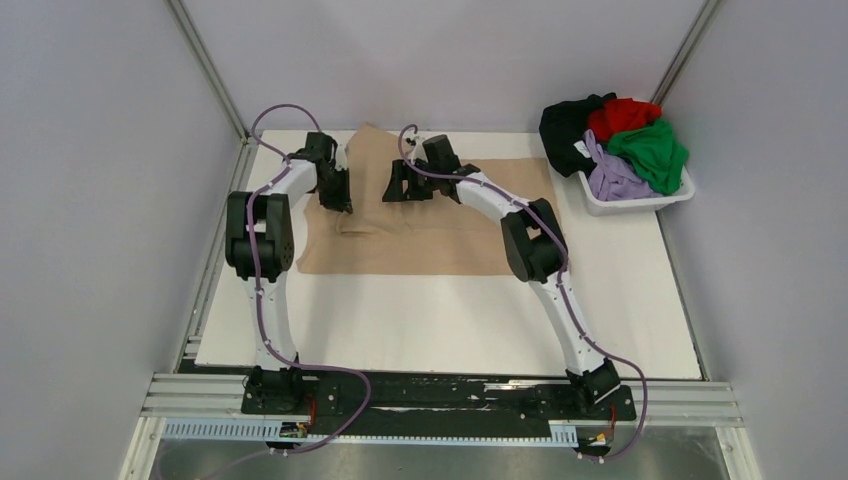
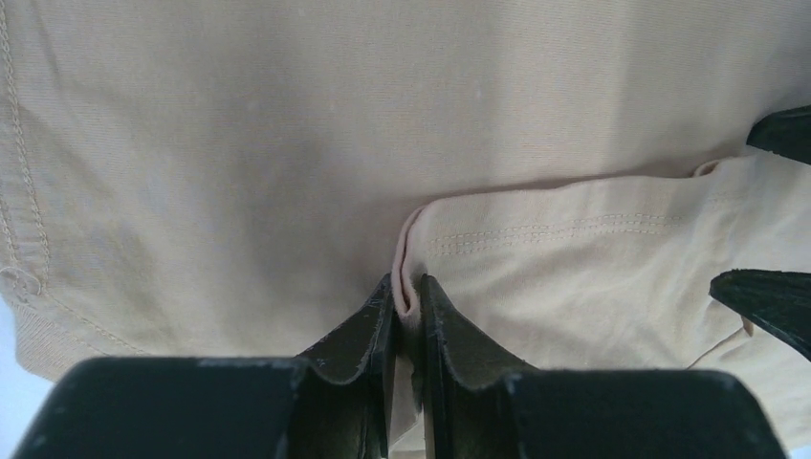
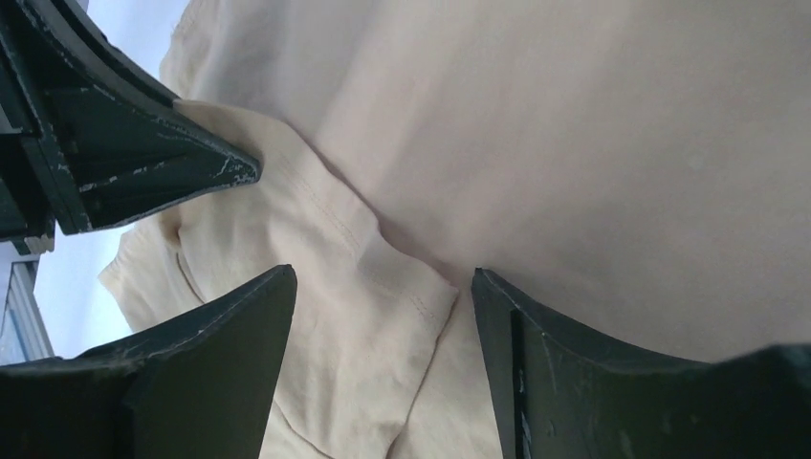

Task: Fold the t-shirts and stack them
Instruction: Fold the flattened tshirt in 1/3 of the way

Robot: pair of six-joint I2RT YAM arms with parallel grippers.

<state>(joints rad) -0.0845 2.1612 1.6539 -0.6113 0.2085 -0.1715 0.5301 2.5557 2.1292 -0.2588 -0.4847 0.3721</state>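
Note:
The tan t-shirt [image 1: 430, 225] lies spread on the white table, its left sleeve folded inward. My left gripper [image 1: 343, 203] is shut on a fold of that sleeve's hem; in the left wrist view [image 2: 407, 292] the cloth edge is pinched between its fingers. My right gripper [image 1: 398, 190] is open just to the right, low over the same sleeve; in the right wrist view [image 3: 383, 287] the sleeve's stitched corner [image 3: 406, 296] lies between its jaws. Black [image 1: 565, 125], red [image 1: 622, 115], green [image 1: 652, 150] and lavender [image 1: 612, 178] shirts are piled in the basket.
A white plastic basket [image 1: 640, 203] stands at the table's back right corner. The white table [image 1: 450, 320] ends at a metal rail near the arm bases. Grey walls and frame posts close in the left, back and right sides.

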